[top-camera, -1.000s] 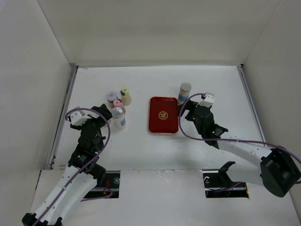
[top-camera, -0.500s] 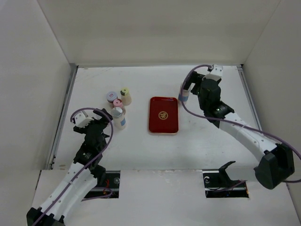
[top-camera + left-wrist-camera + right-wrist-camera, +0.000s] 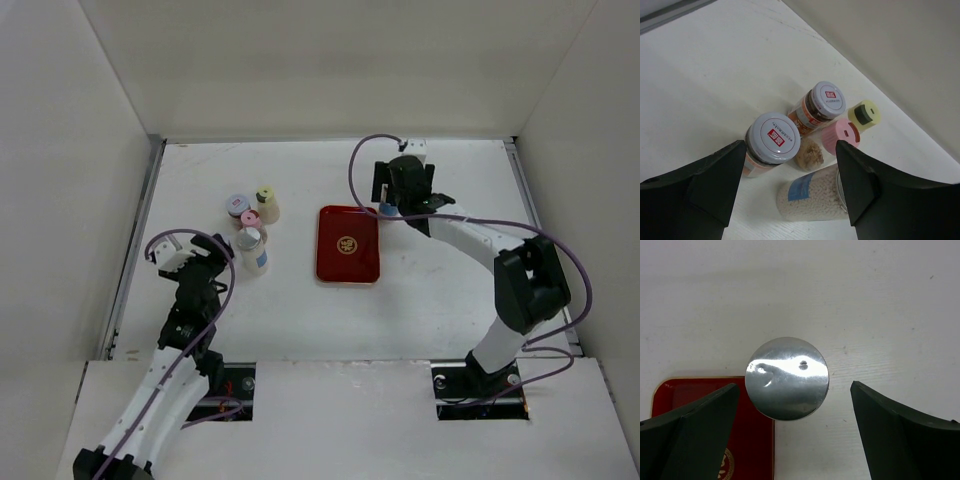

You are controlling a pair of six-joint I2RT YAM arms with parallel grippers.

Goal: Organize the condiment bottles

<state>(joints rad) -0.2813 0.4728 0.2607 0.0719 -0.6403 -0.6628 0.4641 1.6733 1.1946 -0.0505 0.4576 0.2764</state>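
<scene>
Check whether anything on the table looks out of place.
No spill shows. One silver-capped bottle stands alone just right of the red tray, apart from the other bottles clustered on the tray's left.

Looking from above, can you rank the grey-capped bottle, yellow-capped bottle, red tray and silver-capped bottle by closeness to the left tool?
1. Grey-capped bottle, just right of the left tool.
2. Yellow-capped bottle, farther back, left side.
3. Red tray, mid-table.
4. Silver-capped bottle, beyond the tray, under the right tool.

R gripper (image 3: pixel 396 195) hangs at red tray (image 3: pixel 350 268) far-R corner; L gripper (image 3: pixel 208 260) near bottle cluster (image 3: pixel 251 222).
</scene>
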